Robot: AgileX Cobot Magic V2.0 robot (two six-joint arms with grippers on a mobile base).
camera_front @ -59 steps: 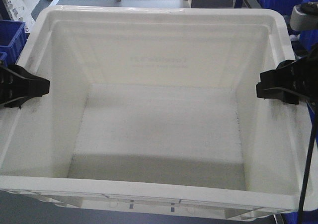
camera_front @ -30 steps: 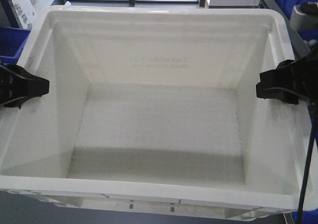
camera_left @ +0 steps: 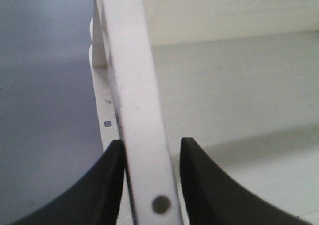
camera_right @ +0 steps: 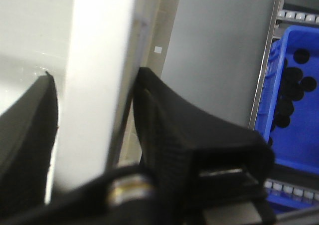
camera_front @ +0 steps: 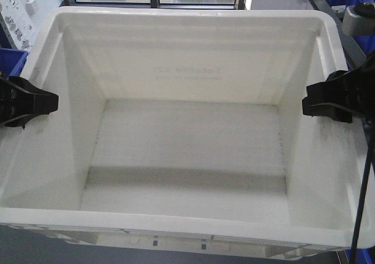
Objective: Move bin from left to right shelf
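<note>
White plastic fills the front view. The bin (camera_front: 187,19) sits square between the two grippers, mouth up, with its floor and inner walls in plain sight. Faint lettering (camera_front: 186,71) shows through the far wall, too pale to read.

The left gripper (camera_front: 54,102) is clamped on the rim on its side. From the left wrist, one black finger (camera_left: 102,185) is outside the wall and its partner inside, with the white rim pinched tight between them. The right gripper (camera_front: 306,106) bites the opposite rim the same way, with the wall sandwiched between two dark fingers in its own wrist view.

Out beyond the right gripper's outer finger there's a blue bin (camera_right: 294,85) with dark round shapes in it, too blurred to identify. A black cable (camera_front: 363,205) hangs below that gripper. Just behind the left gripper a second blue bin (camera_front: 13,62) peeks in. Whether the white bin rests on anything underneath, I cannot tell.
</note>
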